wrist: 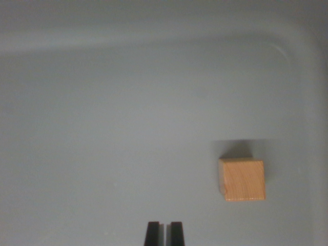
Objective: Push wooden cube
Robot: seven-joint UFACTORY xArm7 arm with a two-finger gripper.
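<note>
The pincer [164, 233] is nearly closed and holds nothing, and the wooden cube [242, 179] sits ahead of it and off to the wrist view's right, looking light, hard and easy to slide from a flat side.

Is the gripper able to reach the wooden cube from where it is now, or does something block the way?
Probably yes. The gripper sits at the bottom of the wrist view, its fingers close together, and the wooden cube lies up and toward the wrist view's right. Only bare grey tray floor shows between them.
</note>
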